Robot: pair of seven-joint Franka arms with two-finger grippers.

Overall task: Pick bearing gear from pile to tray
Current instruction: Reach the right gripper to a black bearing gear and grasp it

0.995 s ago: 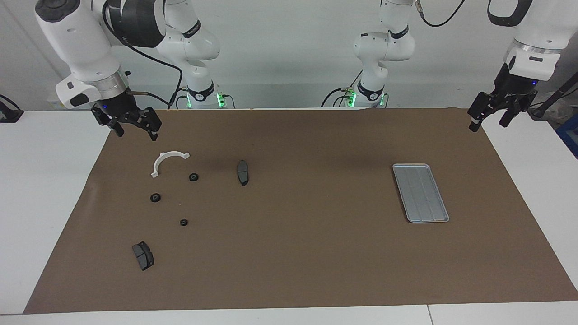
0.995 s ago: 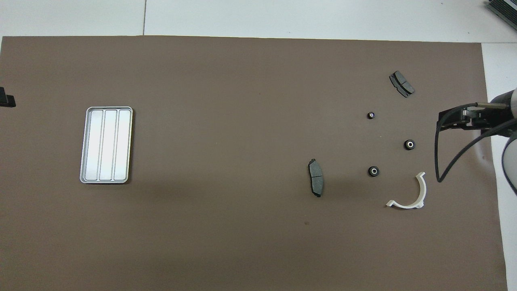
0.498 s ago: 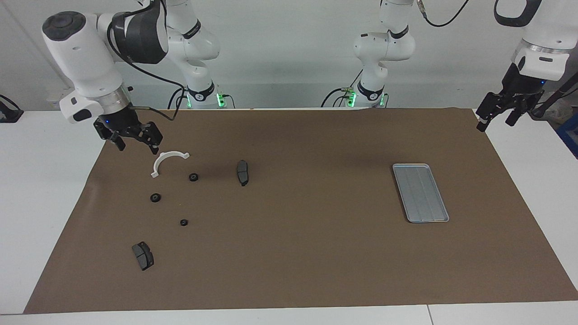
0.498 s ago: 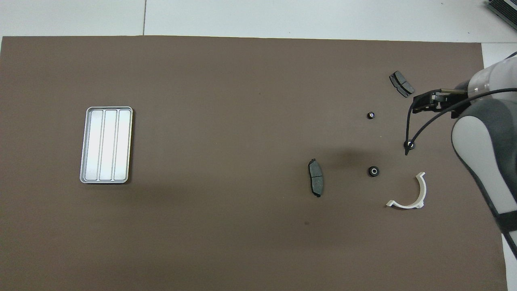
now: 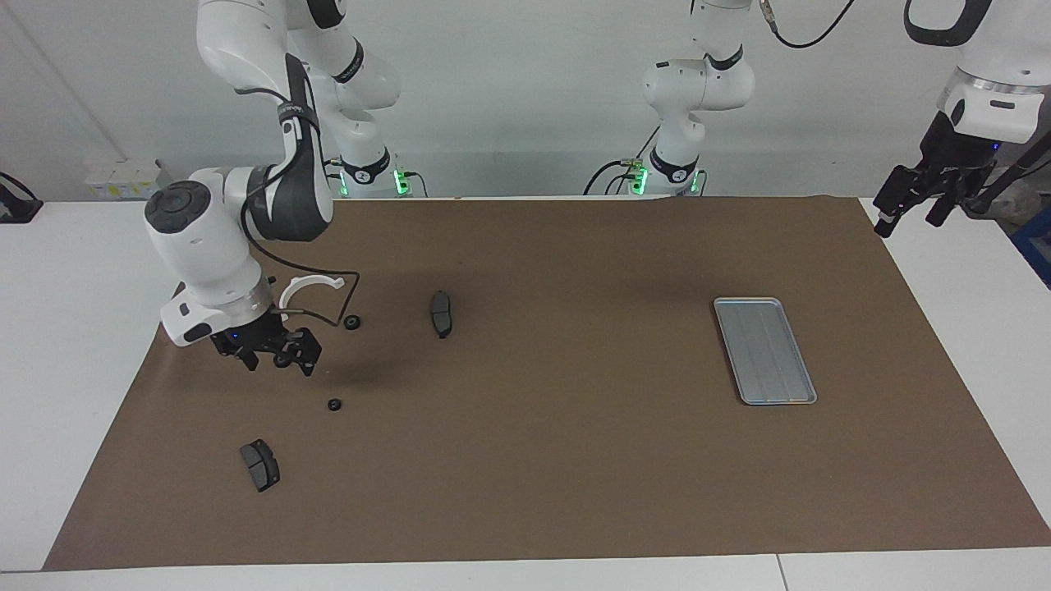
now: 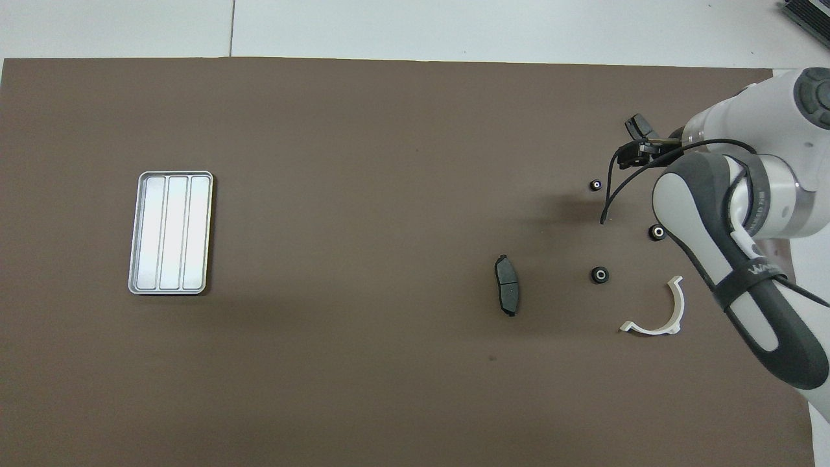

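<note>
The pile lies toward the right arm's end of the mat. It holds a white half-ring (image 5: 314, 284) (image 6: 650, 329), two dark brake pads (image 5: 441, 313) (image 5: 259, 465) and small black gears (image 5: 352, 322) (image 5: 334, 405). The overhead view shows three gears (image 6: 600, 275) (image 6: 595, 185) (image 6: 657, 232). My right gripper (image 5: 277, 363) (image 6: 632, 154) is open and empty. It hangs in the air over the pile and hides one gear in the facing view. The silver tray (image 5: 764, 350) (image 6: 170, 232) lies empty toward the left arm's end. My left gripper (image 5: 907, 212) is open and waits high off the mat's corner.
A brown mat (image 5: 575, 460) covers the table, with white tabletop around it. One brake pad (image 6: 507, 294) lies between the pile and the tray. The other pad (image 6: 639, 123) is partly covered by the right hand in the overhead view.
My right arm has swung from the mat's edge near the robots out over the pile and come lower. My left gripper has shifted slightly. The parts have not moved.
</note>
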